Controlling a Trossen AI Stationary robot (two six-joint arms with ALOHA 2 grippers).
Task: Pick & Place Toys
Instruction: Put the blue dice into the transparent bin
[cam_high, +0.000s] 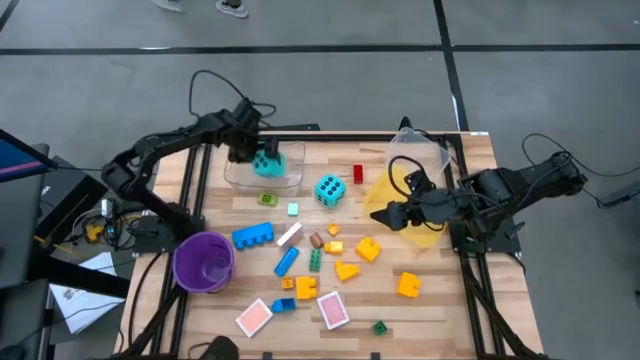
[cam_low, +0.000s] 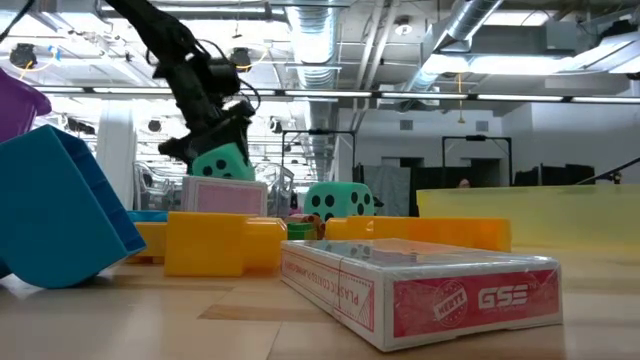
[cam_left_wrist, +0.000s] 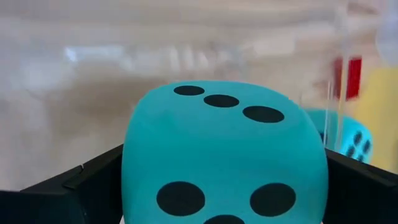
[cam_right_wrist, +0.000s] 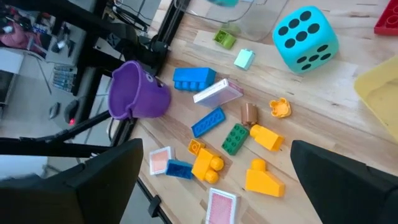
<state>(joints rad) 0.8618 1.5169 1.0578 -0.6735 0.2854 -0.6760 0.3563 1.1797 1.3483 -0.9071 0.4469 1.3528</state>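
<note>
Worktop (cam_high: 440, 310), centre of high view: bricks scattered, far edge visible between arms. Clear bin (cam_high: 290, 180), upper left: walls faint. Left pincer (cam_high: 262, 158) grips cyan die (cam_high: 266, 162) above it. Right pincer (cam_high: 378, 215) wide, over yellow bin (cam_high: 432, 165).

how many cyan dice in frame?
2. One cyan die sits between the left gripper jaws, over the clear container. The other die rests on the table beside that container. None seem hidden.

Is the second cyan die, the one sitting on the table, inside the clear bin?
No, the second cyan die sits on bare wood beside the clear bin, outside its walls.
</note>
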